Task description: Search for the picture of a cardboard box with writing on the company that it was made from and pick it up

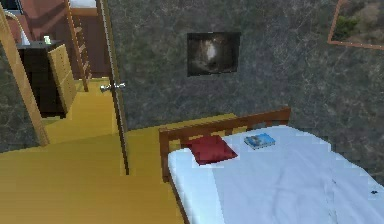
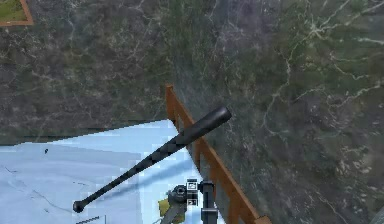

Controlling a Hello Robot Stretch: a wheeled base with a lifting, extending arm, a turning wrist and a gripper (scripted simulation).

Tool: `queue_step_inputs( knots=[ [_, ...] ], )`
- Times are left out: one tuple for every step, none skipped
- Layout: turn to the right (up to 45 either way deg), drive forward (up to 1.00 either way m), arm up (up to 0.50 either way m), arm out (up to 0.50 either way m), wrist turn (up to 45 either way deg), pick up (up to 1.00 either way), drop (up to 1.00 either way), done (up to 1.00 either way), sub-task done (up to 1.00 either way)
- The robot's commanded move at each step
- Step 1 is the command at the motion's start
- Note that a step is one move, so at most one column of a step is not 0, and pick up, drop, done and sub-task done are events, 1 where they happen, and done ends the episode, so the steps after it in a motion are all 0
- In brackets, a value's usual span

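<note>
My gripper (image 2: 172, 204) shows at the bottom edge of the arm side view, at the end of the dark arm (image 2: 208, 212), over the white bed sheet (image 2: 60, 175). The sheet lies behind its far end, so I cannot tell whether it holds anything. A black baseball bat (image 2: 160, 155) lies slantwise on the bed just beyond it. In the forward view, a dark framed picture (image 1: 213, 52) hangs on the grey wall above the bed, and another framed picture (image 1: 360, 25) sits at the top right corner.
The bed (image 1: 290, 185) has a wooden headboard (image 1: 225, 125), a red pillow (image 1: 212, 150) and a small blue book (image 1: 261, 141). A wooden side rail (image 2: 205, 160) runs along the grey wall. On the left, an open door (image 1: 116, 85) leads past a dark dresser (image 1: 45, 80).
</note>
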Motion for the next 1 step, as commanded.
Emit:
queue_step_inputs(
  knots=[
    [0.0, 0.0, 0.0, 0.0, 45.0, 0.0, 0.0, 0.0, 0.0]
  ],
)
